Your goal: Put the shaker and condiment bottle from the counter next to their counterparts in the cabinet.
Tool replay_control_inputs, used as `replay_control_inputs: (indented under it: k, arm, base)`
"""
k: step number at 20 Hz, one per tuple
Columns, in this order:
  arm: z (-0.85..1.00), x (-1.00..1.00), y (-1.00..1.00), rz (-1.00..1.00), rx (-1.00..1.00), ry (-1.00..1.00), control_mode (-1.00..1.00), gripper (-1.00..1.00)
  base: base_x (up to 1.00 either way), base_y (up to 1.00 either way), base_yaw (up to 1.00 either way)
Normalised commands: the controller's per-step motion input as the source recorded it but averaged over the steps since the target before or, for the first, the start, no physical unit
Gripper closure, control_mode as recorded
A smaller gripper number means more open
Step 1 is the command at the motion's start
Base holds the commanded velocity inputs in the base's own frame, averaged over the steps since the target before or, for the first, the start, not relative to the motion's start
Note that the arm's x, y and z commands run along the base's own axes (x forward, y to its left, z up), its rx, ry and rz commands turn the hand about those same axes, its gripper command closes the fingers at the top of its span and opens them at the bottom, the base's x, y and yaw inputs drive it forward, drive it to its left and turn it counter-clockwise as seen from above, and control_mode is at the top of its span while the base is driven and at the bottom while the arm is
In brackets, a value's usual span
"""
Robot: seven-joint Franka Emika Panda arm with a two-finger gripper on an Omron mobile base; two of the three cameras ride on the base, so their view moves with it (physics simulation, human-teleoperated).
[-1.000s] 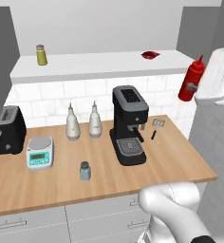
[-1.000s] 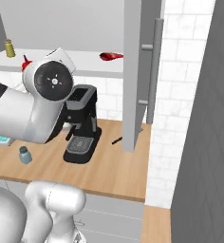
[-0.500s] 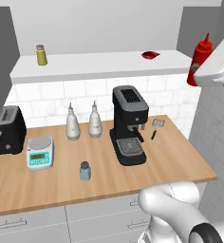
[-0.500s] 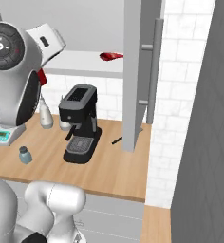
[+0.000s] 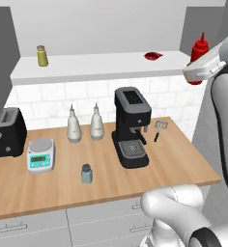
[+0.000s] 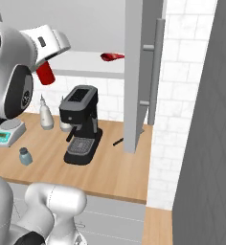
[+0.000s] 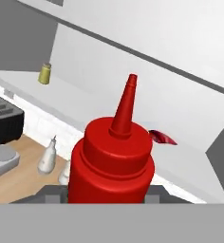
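White cabinet (image 5: 87, 67) shelf — pincer (image 7: 109, 192) grasping condiment bottle (image 7: 113, 156) beside it, above counter (image 5: 183, 164).

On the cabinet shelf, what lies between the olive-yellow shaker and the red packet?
Nothing: in the left base view the white shelf is bare between the olive-yellow shaker and the red packet.

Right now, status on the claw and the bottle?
Claw shut on condiment bottle, raised beside the cabinet. Shaker on counter. Nothing in the way.

condiment bottle (image 5: 199, 47) perhaps just right of cabinet (image 5: 101, 65), shaker (image 5: 86, 173) on counter (image 5: 174, 164)
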Motion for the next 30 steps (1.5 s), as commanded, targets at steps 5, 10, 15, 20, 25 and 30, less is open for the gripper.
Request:
replay_control_inputs:
  k: [5,10,15,20,25,30]
  arm:
    - [0.00,0.36,0.00,-0.32,0.34,0.00,-1.00,1.00]
    - [-0.01,0.31,0.00,-0.17,0.21,0.01,-1.00,1.00]
    - [0.00,0.11,0.00,0.00,0.00,0.00,-1.00,1.00]
    - [0.00,0.29,0.00,0.00,-0.01,0.00,-1.00,1.00]
    - [-0.02,0.33,0.00,0.00,-0.01,0.00,-1.00,1.00]
    - [-0.35,0.27,0.00,0.00,0.03,0.00,-1.00,1.00]
  base:
    - [0.00,0.00,0.00]
    - [0.00,0.00,0.00]
    - [0.00,0.00,0.00]
    - [0.00,0.00,0.00]
    - [0.00,0.00,0.00]
    - [0.00,0.00,0.00]
